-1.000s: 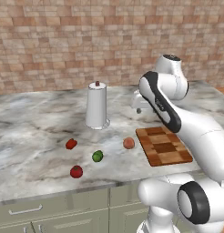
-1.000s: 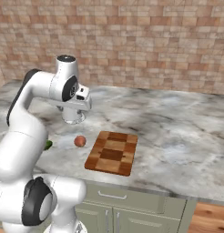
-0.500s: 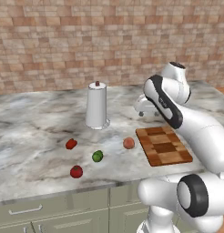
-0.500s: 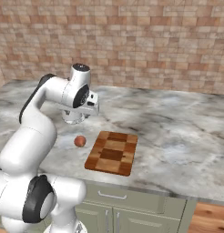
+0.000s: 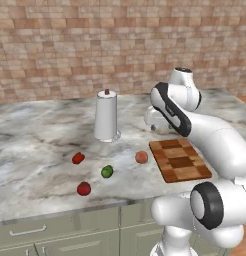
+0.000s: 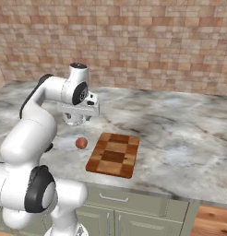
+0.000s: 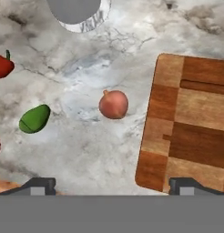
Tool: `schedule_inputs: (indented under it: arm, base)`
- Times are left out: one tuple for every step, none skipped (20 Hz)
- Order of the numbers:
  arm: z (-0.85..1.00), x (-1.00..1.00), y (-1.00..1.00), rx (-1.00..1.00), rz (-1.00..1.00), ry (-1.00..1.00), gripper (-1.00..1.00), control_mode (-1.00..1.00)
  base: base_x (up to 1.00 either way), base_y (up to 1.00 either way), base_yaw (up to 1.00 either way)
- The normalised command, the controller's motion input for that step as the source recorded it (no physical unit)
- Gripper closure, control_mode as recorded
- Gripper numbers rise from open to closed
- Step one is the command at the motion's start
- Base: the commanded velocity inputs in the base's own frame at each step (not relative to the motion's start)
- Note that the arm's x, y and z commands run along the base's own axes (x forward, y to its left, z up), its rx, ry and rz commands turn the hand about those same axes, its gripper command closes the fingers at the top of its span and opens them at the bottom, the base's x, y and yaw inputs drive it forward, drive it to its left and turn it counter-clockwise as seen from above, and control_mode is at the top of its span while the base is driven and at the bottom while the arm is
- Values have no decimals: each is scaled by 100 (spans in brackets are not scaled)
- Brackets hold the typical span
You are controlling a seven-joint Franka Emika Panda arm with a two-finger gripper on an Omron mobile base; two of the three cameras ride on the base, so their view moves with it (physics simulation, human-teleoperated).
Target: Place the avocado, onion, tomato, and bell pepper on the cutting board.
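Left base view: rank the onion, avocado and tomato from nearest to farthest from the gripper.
1. The onion, on the counter just left of the cutting board, nearest the gripper.
2. The avocado, further left, towards the counter's front.
3. The tomato, farthest, near the front edge.

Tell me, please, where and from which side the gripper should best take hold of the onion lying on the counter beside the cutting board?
Probably from straight above, closing across the widest part of the onion. It is a small smooth ball lying alone on the marble counter, apart from the cutting board and the avocado, so both fingers have room. The open gripper looks down beside it.
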Motion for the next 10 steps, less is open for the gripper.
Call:
schedule_inputs:
  arm:
    - [-9, 14, 9, -16, 0, 20, -100, -100]
    - [-11, 20, 16, -19, 0, 23, -100, -100]
    - [-6, 14, 27, -23, 0, 26, -100, -100]
    - [-6, 10, 30, -23, 0, 25, -100, -100]
    - [-6, 14, 21, -18, 0, 19, -100, -100]
    - [-7, 18, 11, -12, 0, 13, -100, -100]
    - [-10, 15, 3, -3, 0, 3, -100, -100]
    - [-15, 13, 0, 0, 0, 0, -100, -100]
    - [-22, 20, 1, 0, 0, 0, -100, -100]
    - [-27, 26, 4, 0, 0, 0, -100, -100]
  base:
    - [0, 0, 0]
    - [0, 0, 0]
    - [0, 0, 0]
    - [0, 0, 0]
    - [0, 0, 0]
    - [0, 0, 0]
    - [0, 0, 0]
    - [0, 0, 0]
    - [0, 0, 0]
    - [0, 0, 0]
